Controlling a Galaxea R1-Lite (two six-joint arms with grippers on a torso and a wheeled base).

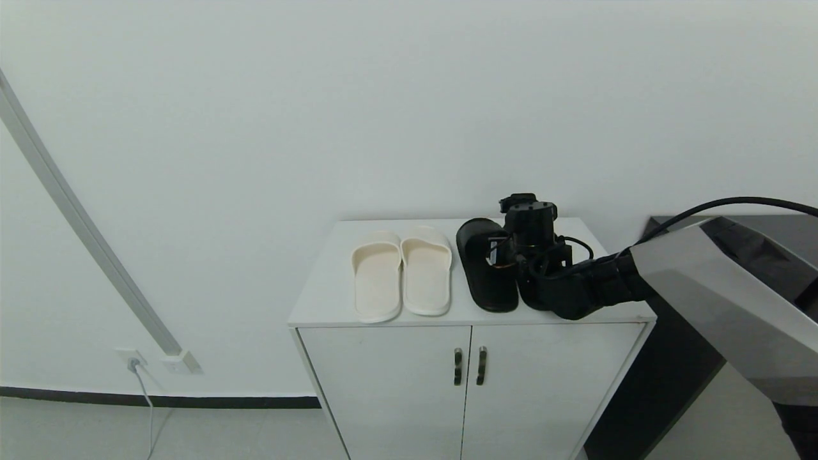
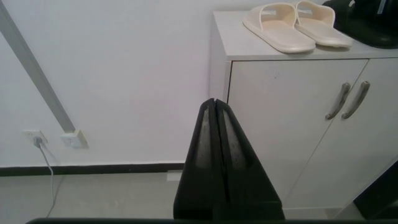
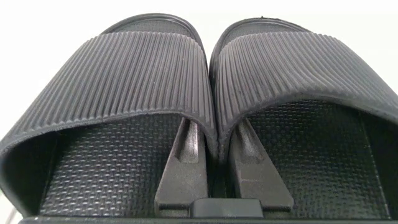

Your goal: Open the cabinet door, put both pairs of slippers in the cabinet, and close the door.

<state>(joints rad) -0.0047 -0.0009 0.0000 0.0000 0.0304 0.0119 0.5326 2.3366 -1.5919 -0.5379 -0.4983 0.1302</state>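
Note:
A white cabinet (image 1: 319, 300) stands against the wall with both doors shut, their two handles (image 1: 469, 366) meeting at the middle. On its top lie a cream pair of slippers (image 1: 401, 271) on the left and a black pair (image 1: 487, 271) on the right. My right gripper (image 3: 214, 127) is down in the black slippers (image 3: 149, 81), one finger inside each, shut on their two touching inner walls. The pair still rests on the cabinet top. My left gripper (image 2: 214, 143) is shut on nothing, low and off the cabinet's left front, with the cream slippers (image 2: 298, 25) above it.
A dark piece of furniture (image 1: 671, 358) stands close against the cabinet's right side. On the wall to the left are a slanted cable duct (image 1: 77, 217) and a socket (image 1: 131, 361) with a cord hanging to the floor. The floor before the doors is open.

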